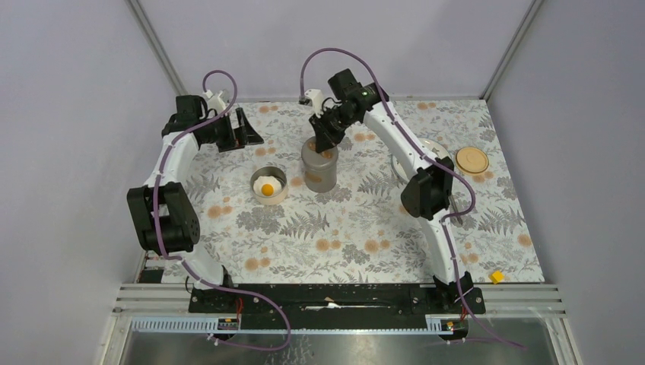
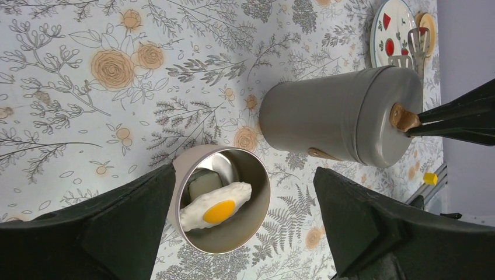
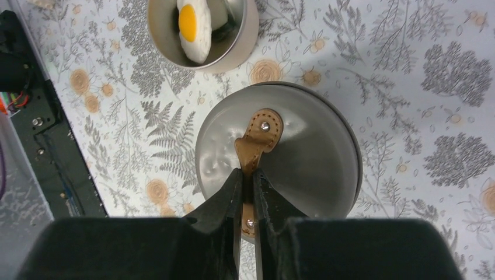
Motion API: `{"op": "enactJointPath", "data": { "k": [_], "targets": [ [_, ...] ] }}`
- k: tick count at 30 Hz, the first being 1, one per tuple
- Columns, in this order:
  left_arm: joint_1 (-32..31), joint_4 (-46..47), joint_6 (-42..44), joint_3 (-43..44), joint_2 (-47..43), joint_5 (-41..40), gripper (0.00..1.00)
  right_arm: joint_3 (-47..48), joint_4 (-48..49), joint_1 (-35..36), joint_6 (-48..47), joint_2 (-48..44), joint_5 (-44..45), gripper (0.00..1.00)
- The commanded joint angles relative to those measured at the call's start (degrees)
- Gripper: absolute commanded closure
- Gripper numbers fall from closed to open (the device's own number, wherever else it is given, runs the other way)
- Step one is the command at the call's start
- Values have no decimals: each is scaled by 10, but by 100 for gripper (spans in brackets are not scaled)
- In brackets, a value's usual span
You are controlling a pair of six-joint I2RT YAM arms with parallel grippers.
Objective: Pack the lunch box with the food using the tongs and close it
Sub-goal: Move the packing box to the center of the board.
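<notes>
A toy fried egg [image 2: 217, 207] lies in a short round metal tin [image 1: 268, 186], on top of a pale piece [image 2: 204, 182]. To its right stands the tall grey lunch box [image 1: 319, 167] with its lid on [image 3: 303, 151]. My right gripper [image 3: 247, 175] is shut on the lid's tan strap [image 3: 258, 133], pinching it from above. My left gripper [image 2: 244, 181] hangs wide open above the tin and touches nothing. Red food pieces [image 2: 390, 45] and the silver tongs [image 2: 415, 46] rest on the white plate [image 2: 382, 23].
The plate [image 1: 436, 147] sits at the back right, partly behind my right arm. A round tan disc [image 1: 472, 160] lies beside it. A small yellow piece [image 1: 496, 277] lies near the front right table edge. Grey walls close in the back and sides.
</notes>
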Motion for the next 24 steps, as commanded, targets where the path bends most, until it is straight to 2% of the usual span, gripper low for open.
{"op": "enactJointPath", "data": {
  "k": [1,8,13,19,24],
  "targets": [
    [-2,29,-11,-3,-2,26,1,-37,-87,-17,0,-31,-21,96],
    [-2,30,-8,-13,-8,26,1,-112,-103,-36,-11,-98,-54,98],
    [-3,30,-10,-14,-10,27,1,-146,-45,-39,16,-160,-38,100],
    [-2,30,-8,-19,-17,21,1,-91,-58,-41,19,-168,-17,100],
    [-2,30,-8,-20,-19,20,1,-91,-58,-59,39,-162,-67,100]
  ]
}}
